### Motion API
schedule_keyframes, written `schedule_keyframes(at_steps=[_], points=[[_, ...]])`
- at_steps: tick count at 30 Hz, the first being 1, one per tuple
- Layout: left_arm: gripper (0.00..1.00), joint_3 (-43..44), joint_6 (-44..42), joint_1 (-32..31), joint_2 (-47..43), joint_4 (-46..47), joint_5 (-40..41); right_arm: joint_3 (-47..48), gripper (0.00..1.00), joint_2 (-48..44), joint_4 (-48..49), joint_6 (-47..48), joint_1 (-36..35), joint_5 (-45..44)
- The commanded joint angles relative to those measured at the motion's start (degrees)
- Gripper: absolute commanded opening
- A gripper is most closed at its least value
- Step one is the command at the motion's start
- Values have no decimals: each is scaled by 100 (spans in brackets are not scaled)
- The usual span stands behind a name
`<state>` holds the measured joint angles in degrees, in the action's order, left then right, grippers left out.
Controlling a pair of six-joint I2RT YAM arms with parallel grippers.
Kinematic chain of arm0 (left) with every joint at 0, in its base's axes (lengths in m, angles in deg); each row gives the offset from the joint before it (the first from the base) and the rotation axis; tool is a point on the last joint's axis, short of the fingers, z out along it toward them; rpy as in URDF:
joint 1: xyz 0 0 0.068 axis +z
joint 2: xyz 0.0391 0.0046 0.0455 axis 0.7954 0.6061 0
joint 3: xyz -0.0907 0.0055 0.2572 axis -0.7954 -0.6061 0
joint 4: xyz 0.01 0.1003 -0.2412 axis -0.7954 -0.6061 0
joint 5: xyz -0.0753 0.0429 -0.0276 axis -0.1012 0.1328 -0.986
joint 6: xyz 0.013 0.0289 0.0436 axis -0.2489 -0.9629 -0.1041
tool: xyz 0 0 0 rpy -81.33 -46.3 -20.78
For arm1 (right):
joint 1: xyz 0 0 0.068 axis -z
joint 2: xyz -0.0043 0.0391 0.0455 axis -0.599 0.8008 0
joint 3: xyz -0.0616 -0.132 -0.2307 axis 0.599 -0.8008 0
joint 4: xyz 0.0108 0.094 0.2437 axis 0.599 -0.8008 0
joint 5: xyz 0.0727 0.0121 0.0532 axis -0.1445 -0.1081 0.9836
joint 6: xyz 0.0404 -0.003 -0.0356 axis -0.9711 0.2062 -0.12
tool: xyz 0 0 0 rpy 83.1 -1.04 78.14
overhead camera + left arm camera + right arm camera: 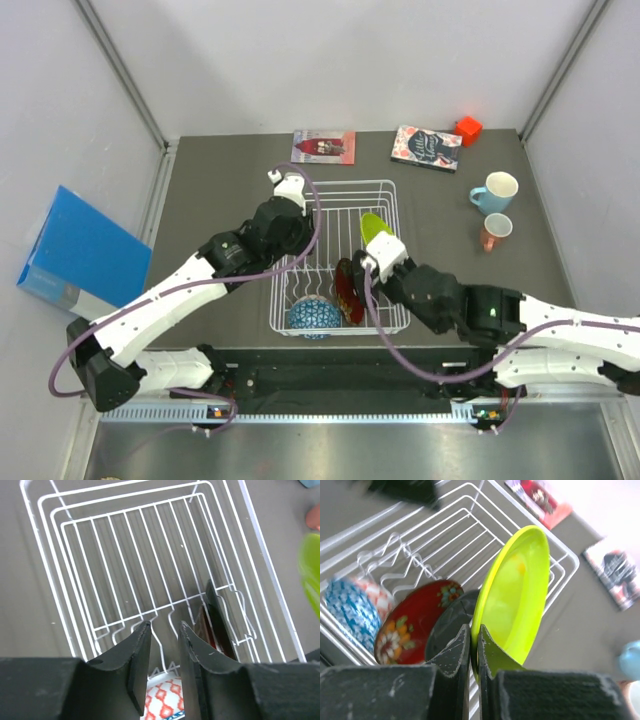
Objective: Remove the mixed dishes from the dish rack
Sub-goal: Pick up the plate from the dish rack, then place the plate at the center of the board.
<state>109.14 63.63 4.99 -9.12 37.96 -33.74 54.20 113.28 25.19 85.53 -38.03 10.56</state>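
At the near end of the white wire dish rack [360, 183], which sits mid-table on the dark grey table [220, 200], a blue-patterned bowl [310, 317] lies on its side against the wavy dividers. Just to its right a red patterned plate [347, 290] stands on edge with its flowered face showing. A black plate [452, 620] stands just to its right, close against it.

A little farther along the rack's right side, the right gripper [473, 630] is pinched tight on the rim of a lime green plate [375, 226]. It holds the plate on edge, tilted, above the rack's right half. Whether the plate's lower edge is touching the wires cannot be told.

The left gripper [165, 627] hangs over the rack's far left corner, pointing down into the bare wire floor. Its fingers are parted only narrowly and nothing is between them.

To the right of the rack, near the table's right edge, a small salmon-pink cup [495, 231] stands upright. Just beyond it is a light blue mug [495, 192], also upright, with its handle turned left. Both are well apart from the rack.

Along the table's far edge lie two books, one with a red cover [323, 147] behind the rack and one with a dark cover [427, 147] to its right. A red block [468, 129] sits just beside the dark book, towards the far right corner. A blue box [85, 250] leans beyond the table's left edge.
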Motion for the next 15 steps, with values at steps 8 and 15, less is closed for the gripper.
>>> schedule_keyframes(at_steps=[8,15], points=[[34,-263,-871,94,-538,646,-1035,-1701,0,-405,2134,3585,-1921,-2076],[38,-202,-977,94,-565,725,-2530,-2298,0,228,3100,4884,-2545,-2719]])
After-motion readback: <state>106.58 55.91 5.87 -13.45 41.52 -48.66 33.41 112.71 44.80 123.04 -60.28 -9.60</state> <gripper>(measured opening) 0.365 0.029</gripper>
